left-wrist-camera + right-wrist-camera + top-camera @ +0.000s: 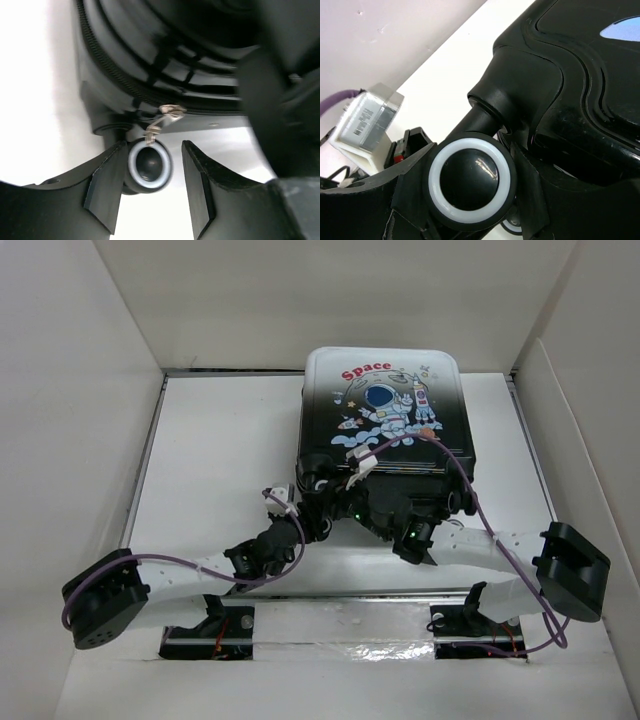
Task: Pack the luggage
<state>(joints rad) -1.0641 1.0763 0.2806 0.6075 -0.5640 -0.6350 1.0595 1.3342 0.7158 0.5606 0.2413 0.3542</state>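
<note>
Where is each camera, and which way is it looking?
Top camera: above and behind the robot, looking down at table and astronaut suitcase; left arm and right arm show.
Left wrist camera: on the left arm, facing the suitcase's zipper pull; left tool shows.
Right wrist camera: on the right arm, facing a white-ringed wheel; right tool shows.
Shared: both wrist views see the suitcase's black shell.

Plain white panels (60, 390) wall in a white surface (220, 470) on three sides, brightly lit, with a metal strip (340, 630) along its near edge.

Overhead view, wrist cameras close on luggage (385, 400)
</note>
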